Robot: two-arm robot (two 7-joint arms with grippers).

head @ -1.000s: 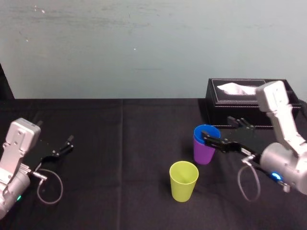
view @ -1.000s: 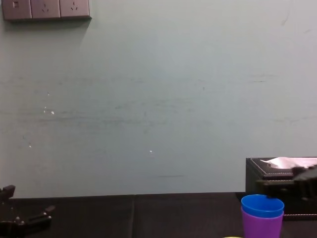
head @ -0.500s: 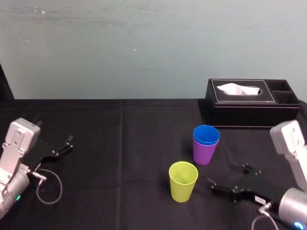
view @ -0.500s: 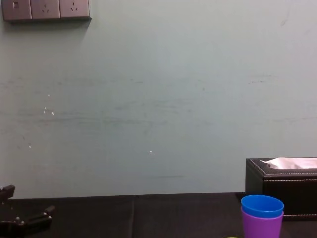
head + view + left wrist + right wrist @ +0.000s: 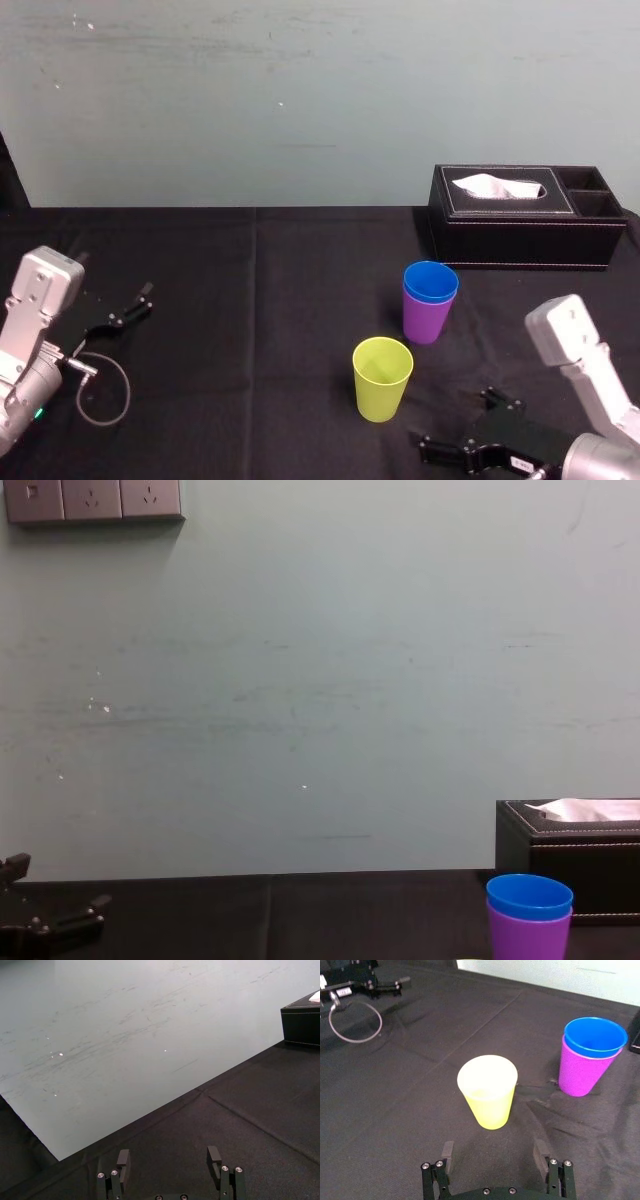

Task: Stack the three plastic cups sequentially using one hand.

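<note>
R gripper (image 5: 493, 1151) has let go of the stack: blue cup (image 5: 431, 281) sits nested in purple cup (image 5: 428, 322), right half of the table (image 5: 260, 290). It's dropped to the front edge, jaws wide, lined up on yellow-green cup (image 5: 383, 378). One left, imo. L gripper (image 5: 168, 1156) parked wide, left edge.

The left arm (image 5: 35, 310) and right arm (image 5: 580, 365) are silver-grey, with boxy housings on rounded joints. The left gripper (image 5: 168, 1157) and right gripper (image 5: 494, 1152) are black with silver screws (image 5: 426, 1165). A thin grey cable (image 5: 100, 385) loops off the left arm.
</note>
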